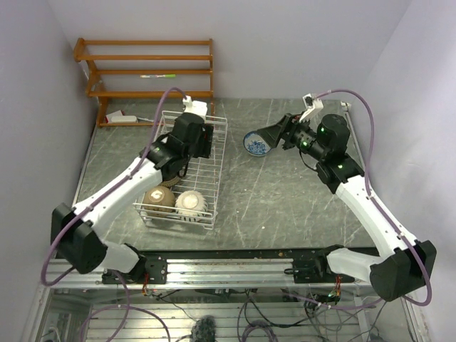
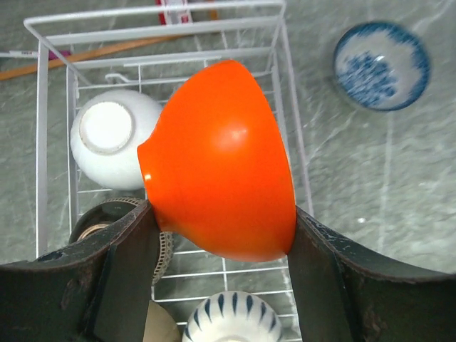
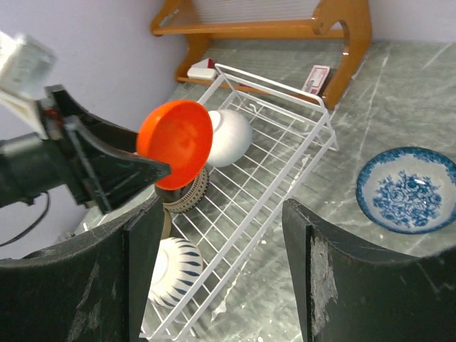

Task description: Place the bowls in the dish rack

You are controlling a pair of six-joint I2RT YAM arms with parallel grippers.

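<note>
— While the left gripper (image 2: 222, 235) clamps the orange bowl (image 2: 221, 157), where is it?
— Over the dish rack (image 2: 153, 16), tipped on its side; a white bowl (image 2: 114, 139) lies upside down in the rack beside it.
— And the right gripper (image 3: 221, 214)?
— Partly open, empty, above the table (image 1: 285, 199); seen from above, the blue-patterned bowl (image 3: 407, 188) sits outside the rack, at its 3 o'clock

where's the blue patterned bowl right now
In the top view the blue-patterned bowl sits upright on the table, just right of the dish rack and outside it.
</note>
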